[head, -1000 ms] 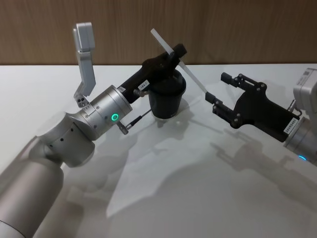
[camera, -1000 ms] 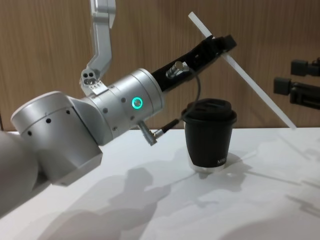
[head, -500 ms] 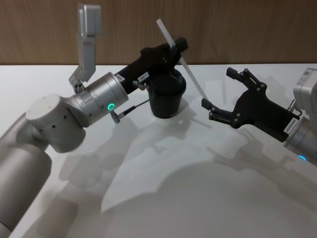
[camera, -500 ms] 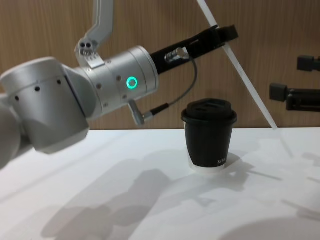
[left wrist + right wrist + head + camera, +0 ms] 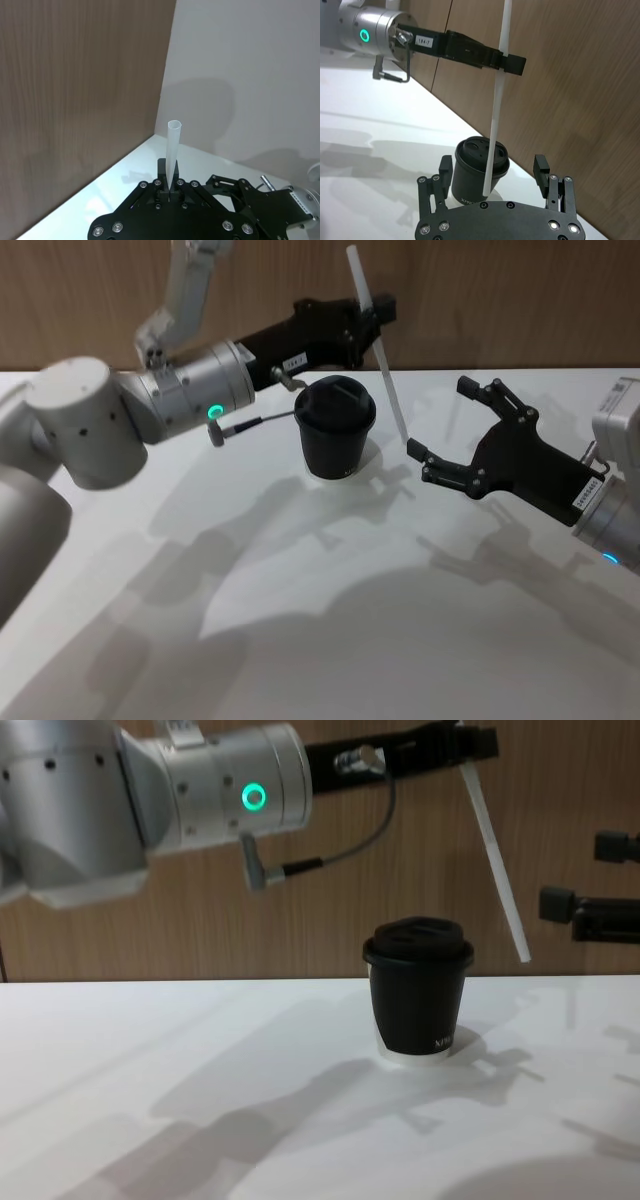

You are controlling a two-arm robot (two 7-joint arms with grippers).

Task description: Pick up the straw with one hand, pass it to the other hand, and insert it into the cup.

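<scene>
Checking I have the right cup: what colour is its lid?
Black lid, matching the cup; chest view shows it best.

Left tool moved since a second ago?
Yes: left tool, shut on the straw, rose farther above the cup in the chest view.

Wood wall [image 5: 520, 300], white table [image 5: 330, 660]
</scene>
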